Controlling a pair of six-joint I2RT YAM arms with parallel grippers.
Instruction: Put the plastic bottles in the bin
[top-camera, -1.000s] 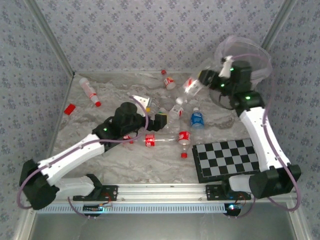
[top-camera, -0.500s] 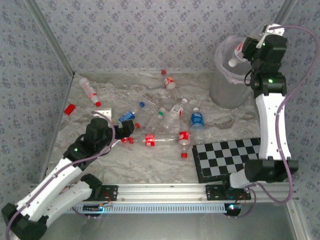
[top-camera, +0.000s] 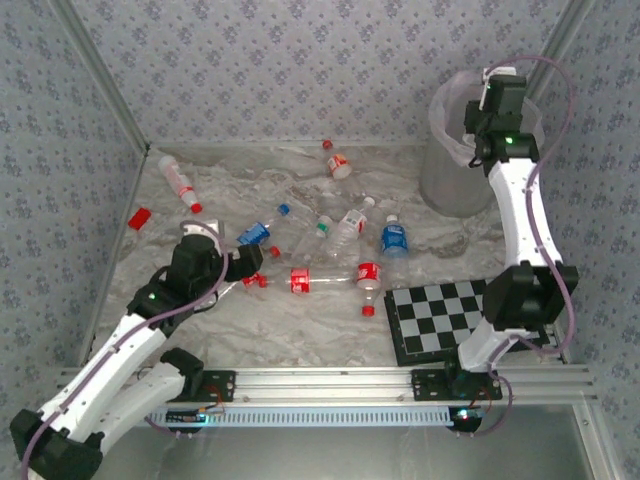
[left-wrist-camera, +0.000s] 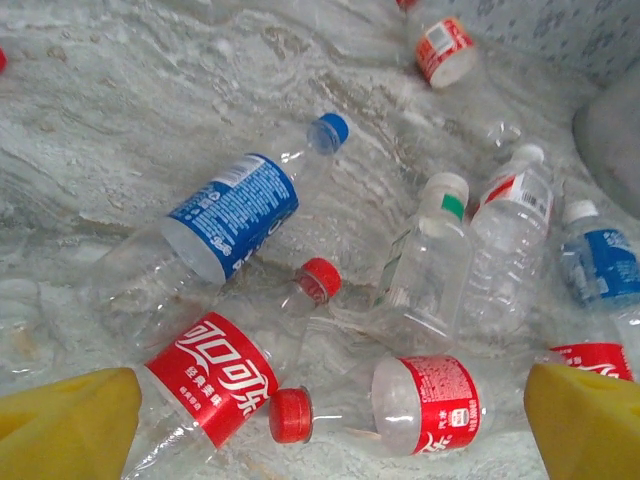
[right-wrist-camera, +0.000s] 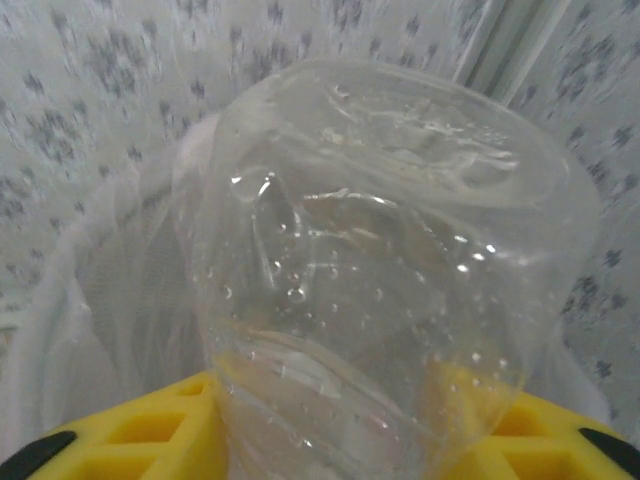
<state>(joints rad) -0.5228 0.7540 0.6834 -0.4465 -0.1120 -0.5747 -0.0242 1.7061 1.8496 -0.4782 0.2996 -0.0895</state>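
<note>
My right gripper (top-camera: 480, 118) hangs over the mouth of the tall translucent bin (top-camera: 452, 175) at the far right. It is opening around a clear plastic bottle (right-wrist-camera: 390, 260), whose base faces the wrist camera between the yellow fingers (right-wrist-camera: 130, 435), with the bag-lined bin (right-wrist-camera: 70, 290) behind it. My left gripper (top-camera: 240, 264) hovers wide open and empty over the bottles in the middle of the table. Between its yellow fingers (left-wrist-camera: 70, 420) lie two red-labelled bottles (left-wrist-camera: 210, 385) (left-wrist-camera: 430, 402). A blue-labelled bottle (left-wrist-camera: 235, 215) and a green-labelled one (left-wrist-camera: 430, 265) lie beyond.
More bottles lie at the far left (top-camera: 178, 183), near the back wall (top-camera: 340, 165) and mid-table (top-camera: 395, 238). A red block (top-camera: 139, 218) sits left. A red-capped bottle lies by the checkerboard (top-camera: 460, 315) at the near right. Patterned walls close three sides.
The right arm has carried the clear bottle from beside the bin over its mouth. The left arm has drawn back towards the near left and stays open.
</note>
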